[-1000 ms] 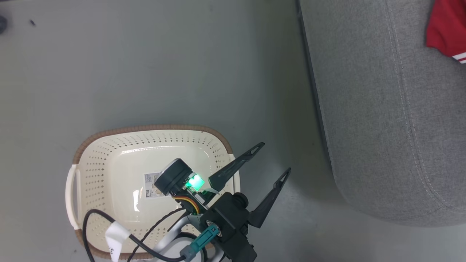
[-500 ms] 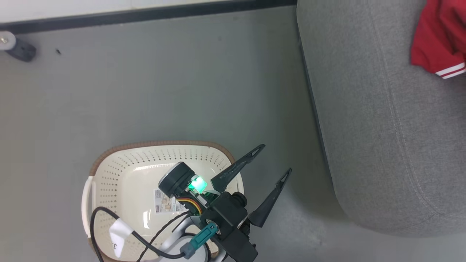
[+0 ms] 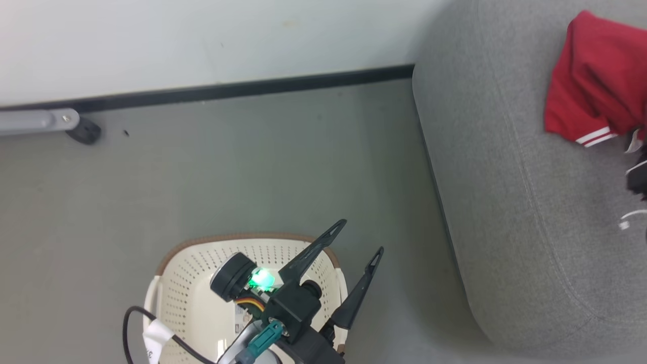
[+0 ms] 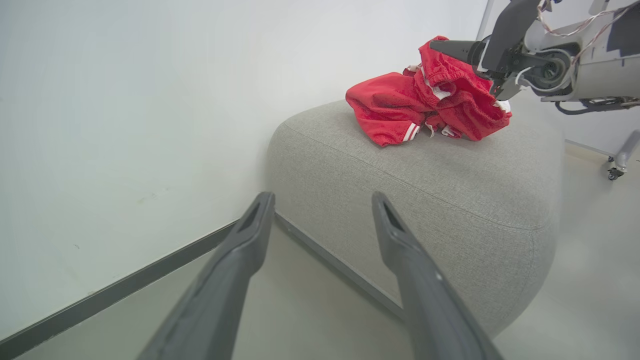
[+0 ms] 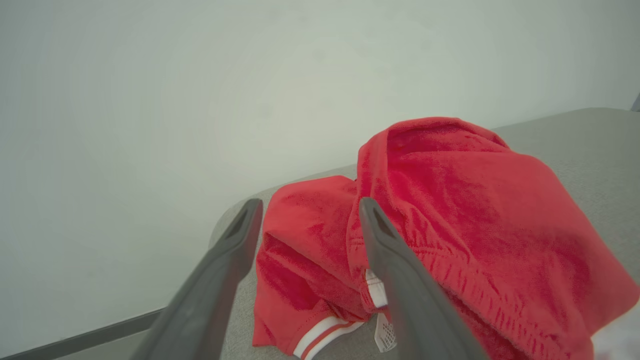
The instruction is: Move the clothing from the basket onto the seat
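The red clothing point(image 3: 591, 101) lies bunched on top of the grey seat point(image 3: 530, 212), at the head view's right edge. In the right wrist view my right gripper point(image 5: 310, 202) is open just over the clothing point(image 5: 475, 210), which humps up against one finger. The left wrist view shows the clothing point(image 4: 425, 105) on the seat point(image 4: 450, 190), with a finger point(image 4: 452, 48) of my right gripper touching its top. My left gripper point(image 3: 362, 235) is open and holds nothing, above the right rim of the cream basket point(image 3: 202, 253). The visible part of the basket's inside holds only a label.
A white wall with a black skirting strip point(image 3: 227, 91) runs behind the grey floor. A grey bar with a dark caster point(image 3: 83, 131) sits at the far left. A black cable with a white tag point(image 3: 156, 336) hangs over the basket. A wheeled stand leg point(image 4: 617, 160) stands beyond the seat.
The head camera has tilted up, so the wall and skirting and more of the clothing now show. My left gripper stays open over the basket's rim.
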Tool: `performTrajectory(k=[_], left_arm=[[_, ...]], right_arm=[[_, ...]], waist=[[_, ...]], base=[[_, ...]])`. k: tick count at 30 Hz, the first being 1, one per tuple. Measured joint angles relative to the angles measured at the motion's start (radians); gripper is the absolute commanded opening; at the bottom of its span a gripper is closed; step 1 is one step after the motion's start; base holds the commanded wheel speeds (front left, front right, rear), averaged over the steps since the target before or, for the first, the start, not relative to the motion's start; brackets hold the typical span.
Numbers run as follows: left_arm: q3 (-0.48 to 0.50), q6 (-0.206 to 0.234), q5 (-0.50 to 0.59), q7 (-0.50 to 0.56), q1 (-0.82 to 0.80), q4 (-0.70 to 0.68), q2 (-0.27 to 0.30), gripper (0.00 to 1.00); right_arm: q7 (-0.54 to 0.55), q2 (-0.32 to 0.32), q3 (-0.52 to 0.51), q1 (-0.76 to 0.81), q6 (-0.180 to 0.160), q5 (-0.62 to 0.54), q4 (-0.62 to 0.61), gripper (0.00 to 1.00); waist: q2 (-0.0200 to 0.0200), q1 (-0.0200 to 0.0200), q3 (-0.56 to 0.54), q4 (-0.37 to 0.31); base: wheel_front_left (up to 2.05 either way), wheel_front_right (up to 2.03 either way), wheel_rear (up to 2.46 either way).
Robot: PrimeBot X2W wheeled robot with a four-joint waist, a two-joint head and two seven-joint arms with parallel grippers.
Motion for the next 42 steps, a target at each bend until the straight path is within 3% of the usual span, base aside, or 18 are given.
performTrajectory(k=[8, 20, 42], left_arm=[[0.032, 0.027, -0.022, -0.009, 0.071, 0.017, -0.001, 1.0], [0.144, 0.11, -0.082, -0.019, 0.168, 0.014, 0.029, 1.0], [0.311, 0.163, -0.119, -0.027, 0.278, 0.018, 0.06, 1.0]], right_arm=[[0.0, 0.061, 0.03, 0.131, 0.005, -0.023, -0.096, 1.0], [0.0, 0.176, 0.104, 0.322, 0.011, -0.063, -0.277, 1.0], [0.0, 0.224, 0.197, 0.603, 0.014, -0.106, -0.494, 1.0]], waist=[[0.0, -0.0001, -0.104, 0.027], [0.0, -0.0001, -0.222, 0.077], [0.0001, 0.0001, -0.313, 0.102]], base=[[0.0, 0.0, 0.0], [0.0, 0.0, 0.0], [0.0, 0.0, 0.0]])
